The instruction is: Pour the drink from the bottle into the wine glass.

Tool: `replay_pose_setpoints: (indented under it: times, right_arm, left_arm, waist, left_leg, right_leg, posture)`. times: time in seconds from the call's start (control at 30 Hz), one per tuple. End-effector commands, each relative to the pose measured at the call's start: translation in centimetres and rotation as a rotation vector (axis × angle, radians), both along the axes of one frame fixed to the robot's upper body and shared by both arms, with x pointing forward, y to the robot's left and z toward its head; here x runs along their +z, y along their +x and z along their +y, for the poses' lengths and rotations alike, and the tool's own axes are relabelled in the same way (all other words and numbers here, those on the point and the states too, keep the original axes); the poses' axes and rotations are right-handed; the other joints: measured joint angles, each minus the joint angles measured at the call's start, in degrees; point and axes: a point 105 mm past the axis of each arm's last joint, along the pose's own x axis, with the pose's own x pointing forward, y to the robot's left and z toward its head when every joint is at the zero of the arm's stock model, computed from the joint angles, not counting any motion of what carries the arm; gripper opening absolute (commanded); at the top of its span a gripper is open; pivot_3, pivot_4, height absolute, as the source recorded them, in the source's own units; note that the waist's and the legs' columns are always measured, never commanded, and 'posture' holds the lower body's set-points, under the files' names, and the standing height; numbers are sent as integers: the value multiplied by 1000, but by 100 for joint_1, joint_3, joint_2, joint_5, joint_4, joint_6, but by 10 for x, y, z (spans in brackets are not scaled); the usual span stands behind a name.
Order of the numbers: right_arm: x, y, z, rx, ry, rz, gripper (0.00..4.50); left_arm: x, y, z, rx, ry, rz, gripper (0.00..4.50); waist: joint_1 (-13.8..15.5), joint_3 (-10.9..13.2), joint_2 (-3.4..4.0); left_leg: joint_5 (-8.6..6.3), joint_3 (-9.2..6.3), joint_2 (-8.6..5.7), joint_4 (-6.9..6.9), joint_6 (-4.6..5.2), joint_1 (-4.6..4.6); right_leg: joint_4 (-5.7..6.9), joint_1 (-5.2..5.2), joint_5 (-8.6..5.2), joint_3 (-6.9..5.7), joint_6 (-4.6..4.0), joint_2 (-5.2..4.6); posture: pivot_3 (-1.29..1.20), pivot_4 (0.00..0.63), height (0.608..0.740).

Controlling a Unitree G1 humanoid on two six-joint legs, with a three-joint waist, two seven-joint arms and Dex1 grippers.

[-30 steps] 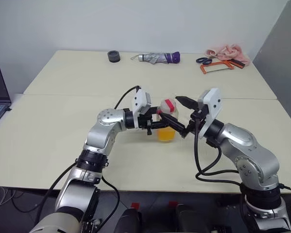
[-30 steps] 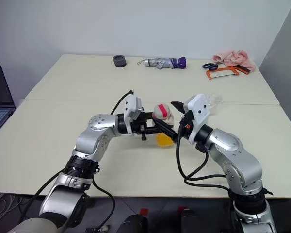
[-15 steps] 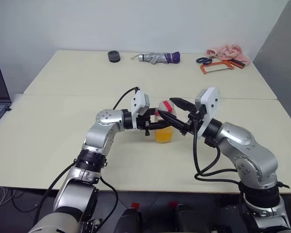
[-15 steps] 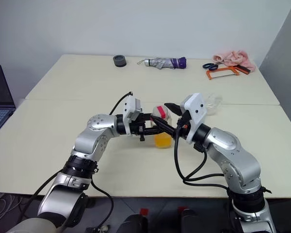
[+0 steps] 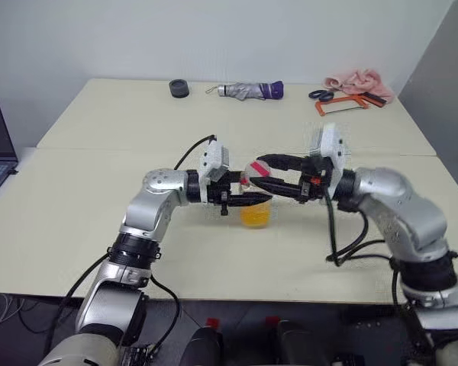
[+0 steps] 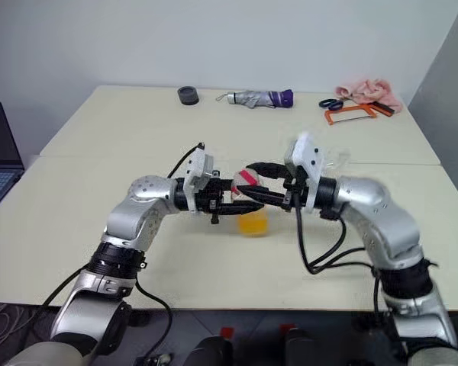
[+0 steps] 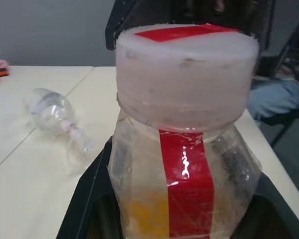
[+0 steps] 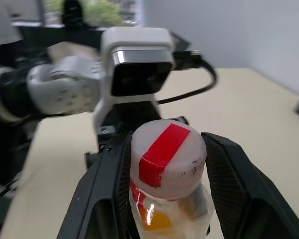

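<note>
Orange-yellow drink point(image 5: 256, 216) fills the lower part of the bottle point(image 7: 185, 164), upright at the middle of the cream surface point(image 5: 76, 229); left hand point(image 5: 248, 200) clamped on the bottle's body below the cap; right hand point(image 8: 164, 199) with fingers point(image 8: 229, 189) flanking the pink-and-white cap point(image 8: 168, 159), jaws narrow, contact cannot be told; wine glass point(image 7: 57, 117) lies on its side farther off; beyond, tape roll point(image 5: 179, 88), folded umbrella point(image 5: 248, 91), scissors point(image 5: 320, 94), pink cloth point(image 5: 356, 81) along the far edge.
</note>
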Motion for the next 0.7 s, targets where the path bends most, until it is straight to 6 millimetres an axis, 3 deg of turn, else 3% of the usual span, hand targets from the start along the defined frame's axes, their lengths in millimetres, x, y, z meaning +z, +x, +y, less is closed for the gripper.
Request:
replay_pose_setpoints:
  times: [0.03,0.1,0.13,0.23,0.33,0.5,0.7]
  right_arm:
    - [4,-2,3,90,-22,33,1841]
    - [5,4,-6,3,24,31,1841]
    - [6,8,-10,-42,44,16,2575]
    - [10,7,-20,-116,97,-1,3572]
    - [22,-7,-30,-228,202,-28,4500]
    - [17,-28,-17,-316,269,-14,4500]
    - [13,-17,0,-529,314,-83,4500]
  left_arm:
    - [30,-6,-8,-76,-46,-58,1829]
    - [32,-4,-8,-59,-60,-56,1828]
    - [32,-4,-8,-54,-65,-54,1827]
    - [31,-5,-8,-44,-75,-45,1822]
    - [25,-5,-8,-39,-68,-38,1821]
    - [19,1,-8,-18,-32,-57,1821]
    - [17,14,-8,28,-24,-66,1821]
  waist:
    - [1,0,-1]
    - [5,0,-1]
    - [7,0,-1]
    - [11,1,-1]
    - [15,2,0]
    - [-2,3,2]
    - [1,3,3]
  left_leg:
    - [0,-1,2,1,0,0]
    - [0,-3,3,1,0,-1]
    - [0,-5,4,0,0,-2]
    - [0,-8,11,2,0,-13]
    - [0,-10,11,5,-1,-23]
    - [1,-11,12,3,-1,-22]
    - [1,-9,2,3,-1,-11]
  right_leg:
    - [0,0,0,-1,0,1]
    - [1,-1,0,-2,0,1]
    - [1,-1,0,-1,0,-1]
    - [0,-5,0,1,0,-12]
    - [2,-12,0,1,0,-24]
    - [5,-14,0,3,0,-22]
    - [8,-11,-1,6,1,3]
  posture:
    - [0,150,740]
    - [0,150,740]
    - [0,150,740]
    - [0,150,740]
    - [0,150,740]
    - [0,150,740]
    - [0,150,740]
